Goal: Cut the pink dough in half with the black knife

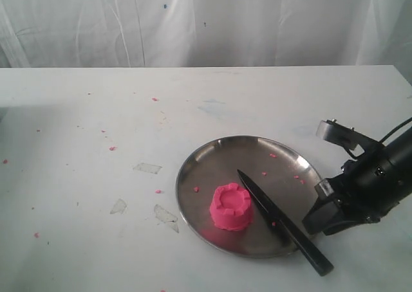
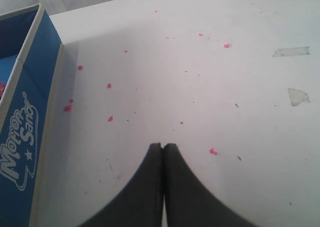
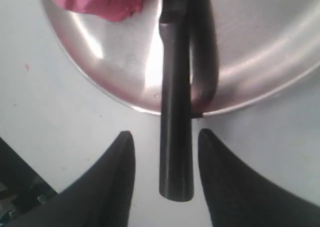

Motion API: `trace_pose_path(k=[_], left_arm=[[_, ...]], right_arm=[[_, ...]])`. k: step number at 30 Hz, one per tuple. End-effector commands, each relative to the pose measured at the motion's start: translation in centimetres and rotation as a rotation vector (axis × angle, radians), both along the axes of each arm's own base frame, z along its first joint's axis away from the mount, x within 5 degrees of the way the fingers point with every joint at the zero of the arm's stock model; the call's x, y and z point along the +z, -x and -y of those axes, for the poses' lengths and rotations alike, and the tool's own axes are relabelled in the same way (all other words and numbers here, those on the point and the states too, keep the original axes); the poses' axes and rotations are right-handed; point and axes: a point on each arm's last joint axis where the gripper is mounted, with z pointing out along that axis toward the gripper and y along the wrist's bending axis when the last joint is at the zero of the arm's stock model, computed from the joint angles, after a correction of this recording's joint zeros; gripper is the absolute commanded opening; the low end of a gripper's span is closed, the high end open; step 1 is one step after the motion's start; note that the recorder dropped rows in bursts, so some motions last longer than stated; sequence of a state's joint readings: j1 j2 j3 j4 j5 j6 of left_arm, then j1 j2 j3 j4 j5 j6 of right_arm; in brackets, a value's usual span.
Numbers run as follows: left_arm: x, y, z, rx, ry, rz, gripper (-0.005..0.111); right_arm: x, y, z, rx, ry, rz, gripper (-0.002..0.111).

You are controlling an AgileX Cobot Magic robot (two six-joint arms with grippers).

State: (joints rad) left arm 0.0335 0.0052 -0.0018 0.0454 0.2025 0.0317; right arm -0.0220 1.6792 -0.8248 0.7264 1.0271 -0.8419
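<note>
I see the dough (image 1: 230,206) sitting whole on the plate (image 1: 212,163), toward its near left part, a castle-shaped pink lump with a notched rim. The knife (image 1: 283,224) lies just beside it on the right, blade on the plate and pointing away, handle sticking out over the rim onto the bench (image 1: 77,137). My right gripper (image 3: 165,137) is low at that handle end; its fingers (image 3: 117,177) stand apart on either side of the handle, not touching it as far as I can tell. My left gripper (image 2: 163,146) has its fingers pressed together, empty, over bare bench strewn with pink crumbs (image 2: 109,85), next to a blue box (image 2: 30,117).
</note>
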Motion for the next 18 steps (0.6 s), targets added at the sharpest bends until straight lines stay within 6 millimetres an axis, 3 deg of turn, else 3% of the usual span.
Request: trace_pose_path(k=[1,7,18], left_arm=[[0.0,0.0,0.0,0.001,0.008,0.006,0.0],[0.0,0.0,0.0,0.001,0.008,0.006,0.0],[0.0,0.0,0.0,0.001,0.008,0.006,0.0]], right_arm=[[-0.3,0.1,0.3,-0.004,0.016,0.014,0.039],[-1.8,1.3,0.3,0.013,0.01,-0.081,0.039],[-3.5,1.1,-0.2,-0.005,-0.052,-0.172,0.039]])
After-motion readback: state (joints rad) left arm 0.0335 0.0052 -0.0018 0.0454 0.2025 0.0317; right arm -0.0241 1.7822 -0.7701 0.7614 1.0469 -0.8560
